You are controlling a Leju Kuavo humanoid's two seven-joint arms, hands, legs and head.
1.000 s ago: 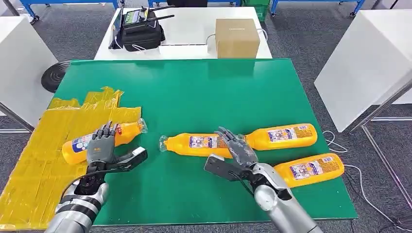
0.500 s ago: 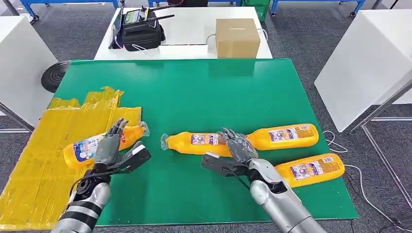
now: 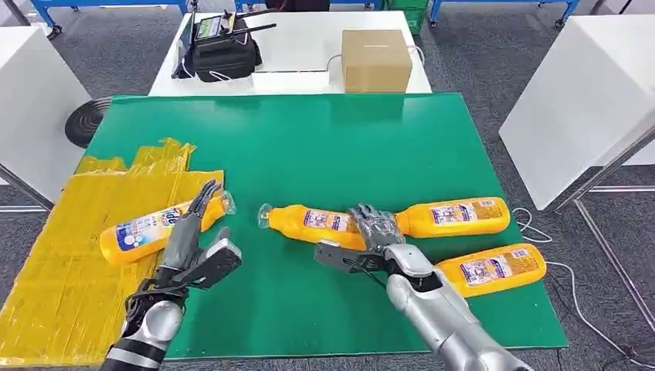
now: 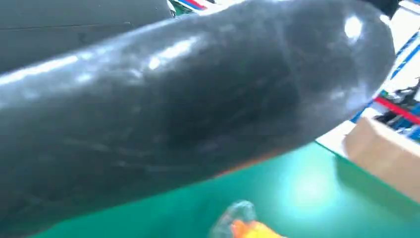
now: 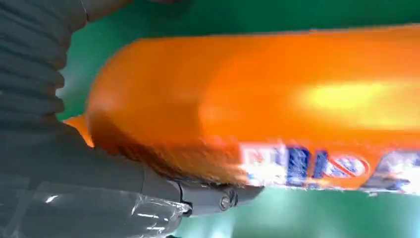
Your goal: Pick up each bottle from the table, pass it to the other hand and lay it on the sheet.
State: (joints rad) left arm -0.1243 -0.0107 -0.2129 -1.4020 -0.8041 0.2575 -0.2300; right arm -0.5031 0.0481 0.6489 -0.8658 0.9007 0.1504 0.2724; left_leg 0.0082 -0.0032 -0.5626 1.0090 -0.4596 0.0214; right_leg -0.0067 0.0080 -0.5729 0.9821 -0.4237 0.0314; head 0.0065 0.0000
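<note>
One orange bottle (image 3: 147, 229) lies on the yellow sheet (image 3: 62, 263) at the left. My left hand (image 3: 189, 241) hovers by its neck end, fingers straight and thumb spread, holding nothing. My right hand (image 3: 376, 229) rests on the middle bottle (image 3: 313, 224) at its base end, fingers draped over it and thumb under its near side. In the right wrist view that bottle (image 5: 277, 109) lies against the palm of my right hand (image 5: 74, 163). Two more bottles (image 3: 456, 216) (image 3: 494, 270) lie on the green mat (image 3: 324, 139) to the right. The left wrist view catches a bottle's cap (image 4: 237, 223).
Behind the mat a white table carries a cardboard box (image 3: 376, 60) and a black bag (image 3: 224, 50). White tables stand at the left (image 3: 31, 100) and right (image 3: 579, 100). Cables lie on the floor at the right.
My left hand has drawn away from the bottle on the sheet, toward the mat's middle. My right hand has settled onto the middle bottle, which has shifted slightly away from me.
</note>
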